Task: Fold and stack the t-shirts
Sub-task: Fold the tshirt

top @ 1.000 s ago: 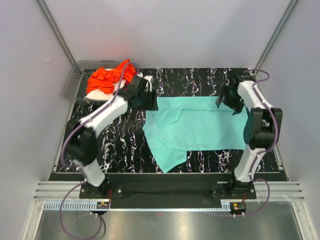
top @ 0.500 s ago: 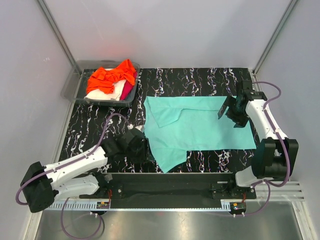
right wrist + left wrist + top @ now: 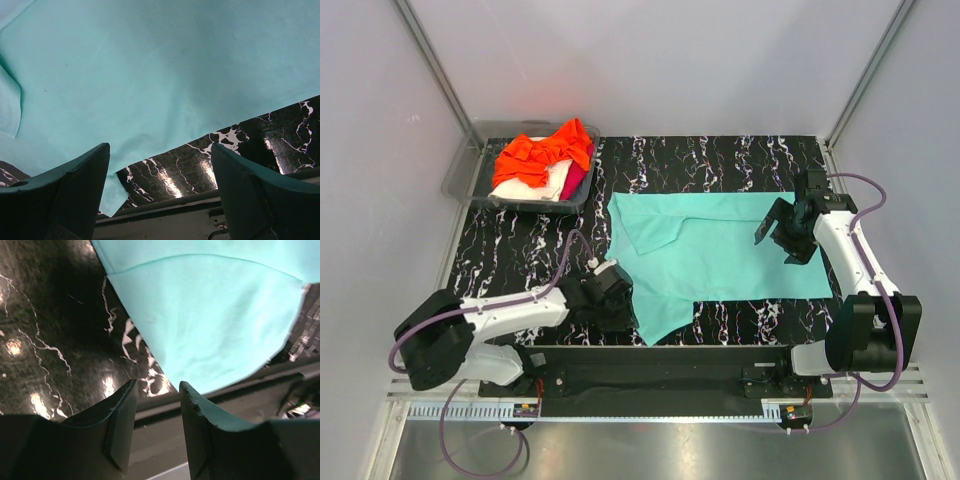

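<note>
A turquoise-teal t-shirt (image 3: 720, 255) lies spread flat on the black marbled table (image 3: 520, 250), with a flap folded in at its upper left. My left gripper (image 3: 620, 305) sits low at the shirt's near-left corner. In the left wrist view, that gripper (image 3: 158, 385) is open with nothing between its fingers, and the teal cloth (image 3: 210, 315) ends just beyond its right fingertip. My right gripper (image 3: 778, 235) hovers over the shirt's right part. The right wrist view has this gripper (image 3: 159, 150) wide open and empty above the cloth (image 3: 150, 65).
A grey tray (image 3: 457, 178) at the back left holds a crumpled orange shirt (image 3: 540, 155) on top of a cream-white one (image 3: 555, 182) and a magenta one (image 3: 578, 178). The table's near edge and a metal rail run right below the left gripper.
My left arm has swung from beside the tray down to the shirt's near-left corner, and its jaws have narrowed. The right gripper has shifted slightly nearer over the shirt's right side.
</note>
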